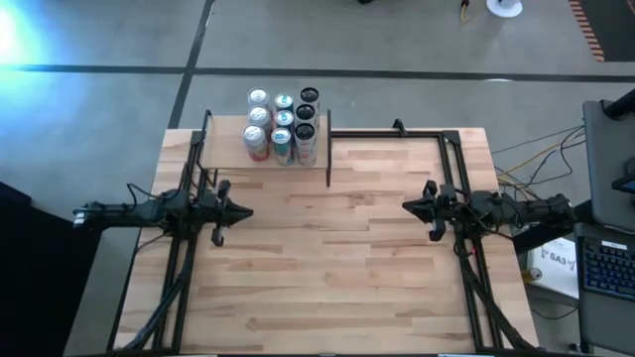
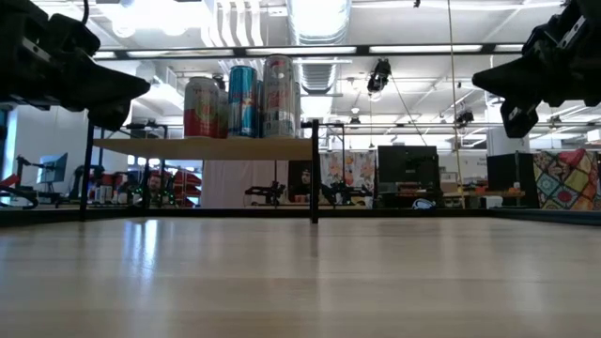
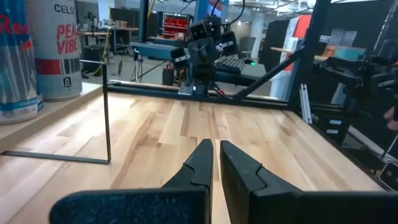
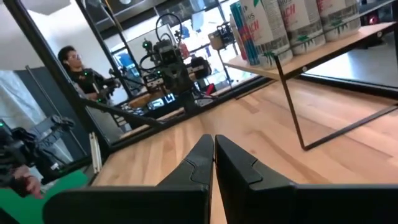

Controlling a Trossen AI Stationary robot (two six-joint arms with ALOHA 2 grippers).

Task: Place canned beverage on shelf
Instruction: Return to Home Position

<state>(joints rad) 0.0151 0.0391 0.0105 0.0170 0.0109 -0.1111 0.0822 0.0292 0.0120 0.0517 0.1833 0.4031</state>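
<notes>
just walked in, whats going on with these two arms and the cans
Nothing is being handled right now. The beverage cans stand grouped in rows on the small light-wood shelf with thin dark end panels, at the back of the butcher-block table on the left arm's side. The left gripper and right gripper hover empty, fingers shut, facing each other across the table, clear of the shelf.

My left claw (image 1: 243, 211) and right claw (image 1: 409, 206) hang over the surface (image 1: 327, 268), tips facing, well apart. The shelf (image 1: 226, 144) stands on the surface just ahead of my left claw, ahead-left of my right. Nine cans (image 1: 283, 126) stand on its end nearer my right claw.
</notes>
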